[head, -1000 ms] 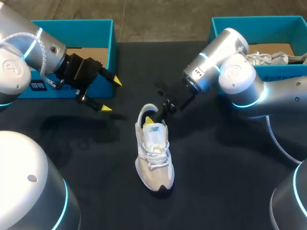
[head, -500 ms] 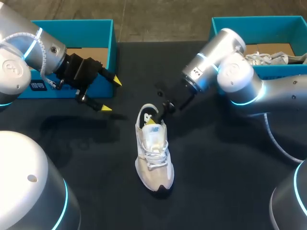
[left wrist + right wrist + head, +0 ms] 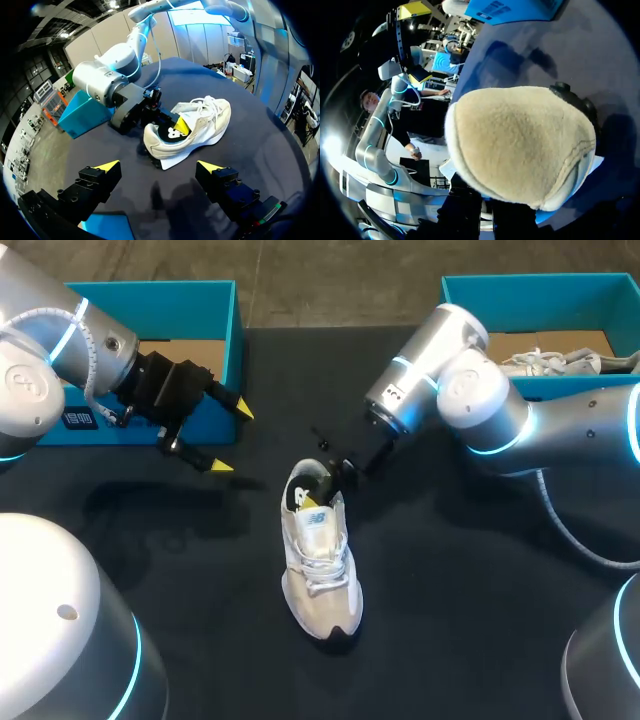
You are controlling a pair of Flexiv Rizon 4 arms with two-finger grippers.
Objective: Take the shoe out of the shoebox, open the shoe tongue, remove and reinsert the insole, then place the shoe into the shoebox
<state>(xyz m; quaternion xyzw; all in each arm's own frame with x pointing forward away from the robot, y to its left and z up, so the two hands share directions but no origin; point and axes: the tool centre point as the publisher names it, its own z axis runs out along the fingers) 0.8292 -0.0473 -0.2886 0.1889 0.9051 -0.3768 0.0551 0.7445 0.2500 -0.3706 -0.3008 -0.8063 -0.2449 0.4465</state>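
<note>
Little legible anywhere. Shoe (image 3: 318, 545), table centre: small logo patch (image 3: 318, 523) on the tongue, reading NB. Left shoebox (image 3: 160, 295), 10 o'clock: dark label (image 3: 78, 420) on its front wall, print unreadable. Right arm (image 3: 470, 400), 1 o'clock: tiny dark marks on the casing, illegible.

White and beige lace-up fabric sneaker (image 3: 320, 560), black inside the collar, black at the toe. Teal cardboard shoebox (image 3: 160, 305), brown inside. Matte black tabletop (image 3: 450, 590).
</note>
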